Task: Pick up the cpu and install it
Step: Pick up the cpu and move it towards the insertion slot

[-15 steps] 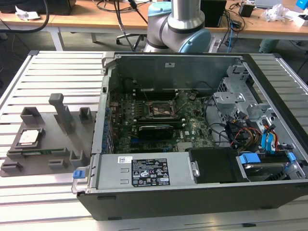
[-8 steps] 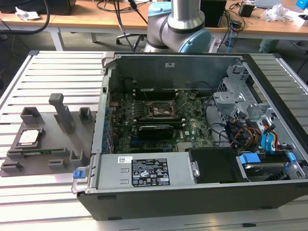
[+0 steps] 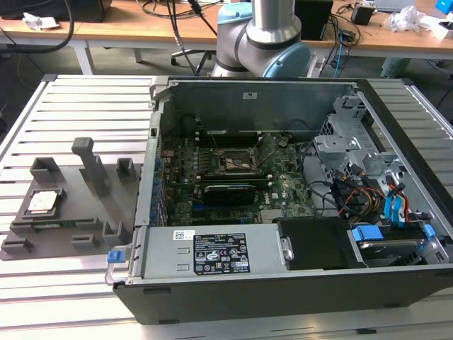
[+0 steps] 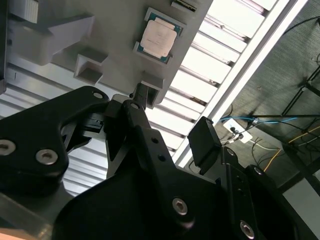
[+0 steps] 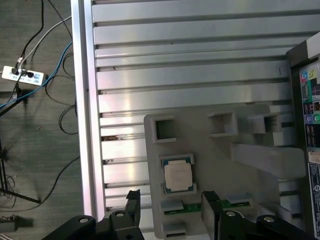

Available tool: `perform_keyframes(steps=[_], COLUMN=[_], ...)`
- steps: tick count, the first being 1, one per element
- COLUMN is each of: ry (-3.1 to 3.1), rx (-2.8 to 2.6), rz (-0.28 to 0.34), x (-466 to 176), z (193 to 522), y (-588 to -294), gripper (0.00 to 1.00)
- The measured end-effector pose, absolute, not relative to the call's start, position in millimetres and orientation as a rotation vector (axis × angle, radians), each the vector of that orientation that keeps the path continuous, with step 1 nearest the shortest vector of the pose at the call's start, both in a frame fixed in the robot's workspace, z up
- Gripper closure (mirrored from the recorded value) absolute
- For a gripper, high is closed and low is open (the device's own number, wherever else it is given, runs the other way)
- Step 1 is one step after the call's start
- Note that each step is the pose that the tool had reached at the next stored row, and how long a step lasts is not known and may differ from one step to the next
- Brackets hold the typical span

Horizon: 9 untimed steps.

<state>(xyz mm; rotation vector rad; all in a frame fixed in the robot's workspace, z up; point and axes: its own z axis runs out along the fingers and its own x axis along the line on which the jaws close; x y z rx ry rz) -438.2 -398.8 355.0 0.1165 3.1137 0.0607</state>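
The cpu, a small silvery square chip, lies flat in a recess of the grey fixture tray on the exterior view's left. Both wrist views show the cpu in its recess, with a green strip beside it. My gripper hangs well above the tray near the cpu. It is open, its two black fingers spread wide with nothing between them. The dark socket frame sits on the green motherboard inside the open computer case.
The case lies on its side on a slatted metal table, with a long black card, cables and drive bays inside. Upright grey posts rise from the tray. The arm's base stands behind the case. The table's edge runs close to the tray.
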Motion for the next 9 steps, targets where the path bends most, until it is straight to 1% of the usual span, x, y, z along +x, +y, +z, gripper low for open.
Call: perform_keyframes(steps=[9], ry=[3.114], rx=[0.116], rz=[0.061], x=[-438.1], z=[351.7], y=[-398.9], gripper=[0.4])
